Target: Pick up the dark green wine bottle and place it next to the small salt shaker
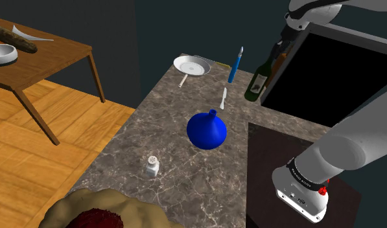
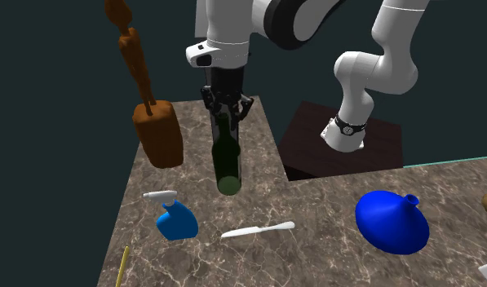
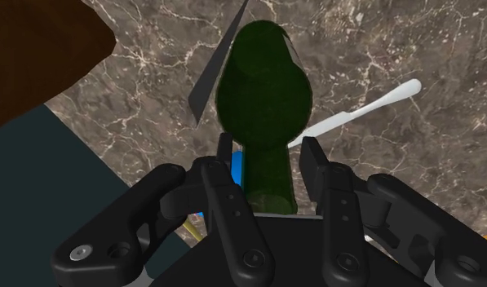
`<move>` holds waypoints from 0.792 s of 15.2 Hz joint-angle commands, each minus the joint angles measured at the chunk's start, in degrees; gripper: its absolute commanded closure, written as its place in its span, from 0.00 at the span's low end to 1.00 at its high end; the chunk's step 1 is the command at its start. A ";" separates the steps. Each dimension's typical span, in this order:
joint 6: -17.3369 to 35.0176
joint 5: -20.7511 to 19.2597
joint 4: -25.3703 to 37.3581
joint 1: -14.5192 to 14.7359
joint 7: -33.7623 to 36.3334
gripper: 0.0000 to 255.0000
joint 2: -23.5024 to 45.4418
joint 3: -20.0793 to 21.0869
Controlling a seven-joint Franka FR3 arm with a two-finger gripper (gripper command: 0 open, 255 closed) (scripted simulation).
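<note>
The gripper clasped the dark green wine bottle by its neck, the body extending straight beyond its fingers.

a home kitchen, it seemed: a marble counter held a frying pan, knife and salt shaker, beside a wooden table on plank flooring
</note>
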 commanded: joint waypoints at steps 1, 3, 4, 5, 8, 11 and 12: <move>-1.53 -0.40 0.92 0.01 0.32 1.00 -0.71 0.13; -3.05 -0.61 2.09 0.03 0.52 1.00 -1.11 0.23; -3.81 -0.71 2.69 0.04 0.61 1.00 -1.29 0.27; -4.57 -0.79 3.31 0.06 0.69 1.00 -1.46 0.32; -6.86 -0.99 5.23 0.09 0.90 1.00 -1.87 0.45; -9.15 -1.13 7.27 0.14 1.06 1.00 -2.16 0.57; -9.91 -1.15 7.97 0.15 1.10 1.00 -2.22 0.60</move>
